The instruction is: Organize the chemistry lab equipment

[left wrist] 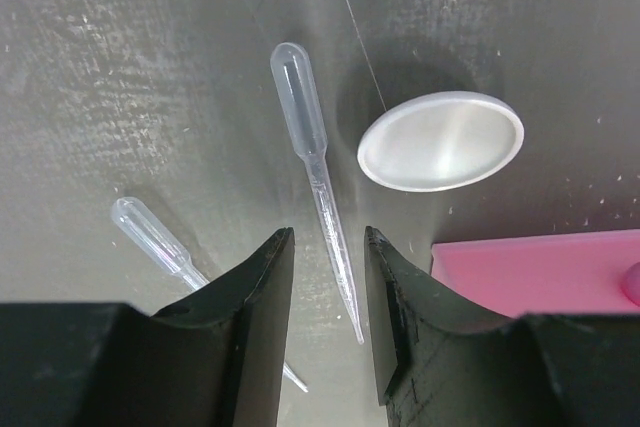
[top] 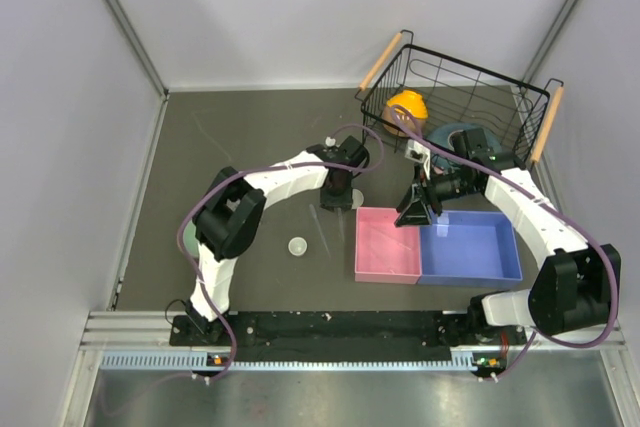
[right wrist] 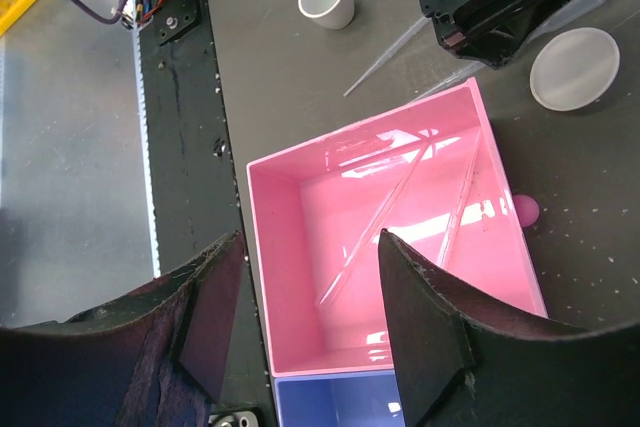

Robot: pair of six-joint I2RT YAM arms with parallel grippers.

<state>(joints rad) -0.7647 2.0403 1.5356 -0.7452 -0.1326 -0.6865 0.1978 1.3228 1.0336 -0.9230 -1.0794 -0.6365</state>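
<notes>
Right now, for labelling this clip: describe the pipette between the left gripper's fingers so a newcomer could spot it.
Start at the pink bin; off its corner lies a round white dish. The pipette lies beside that dish, its thin tip between the open left gripper's fingers. The other loose pipette lies farther away, its bulb outside the fingers.

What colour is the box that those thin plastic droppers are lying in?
Pink. The box shows best in the right wrist view, looking straight down into it.
</notes>
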